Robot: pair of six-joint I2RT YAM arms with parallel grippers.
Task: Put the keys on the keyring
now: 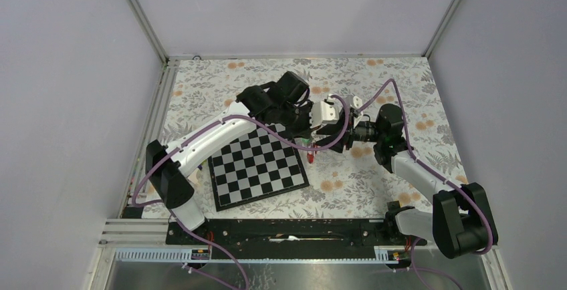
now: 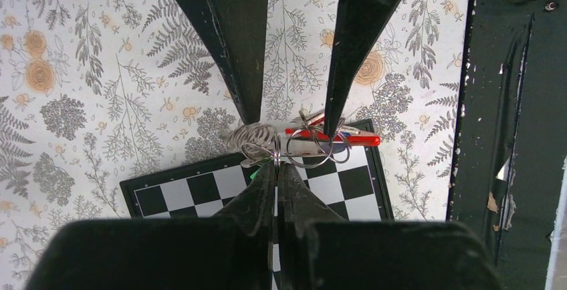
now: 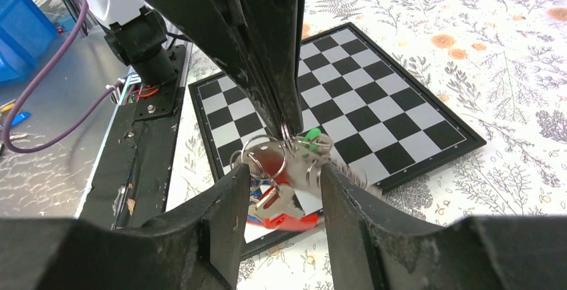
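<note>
1. Keyring (image 3: 289, 222), the red loop, sits at the bottom of a tangled bunch over the corner of the board (image 3: 374, 103). The keys (image 3: 277, 196) and their wire rings are heaped above it, and I cannot tell whether it rests on the board or hangs just clear
2. Left gripper (image 2: 277, 166) has its fingers pressed tight together on one thin wire ring (image 3: 286, 129) at the top of the bunch, with a green key head (image 3: 311, 135) just beside the tips
3. Right gripper (image 3: 284, 170) faces it from the other side with its fingers apart, one on each side of the bunch, and as far as I can see it is gripping nothing
4. From the left wrist, the red loop lies just past the fingertips with its long axis crosswise, running along the board's far edge. One right finger (image 2: 331, 119) stands in front of it
5. The right arm looks nearer to the loop, which sits low between its open fingers, while the left arm only holds the bunch from above
6. My guess is that the right arm has to close on the red loop, across its narrow side, while the left arm steadies the ring
7. Which keys are already threaded onto the loop is too tangled to make out
</note>
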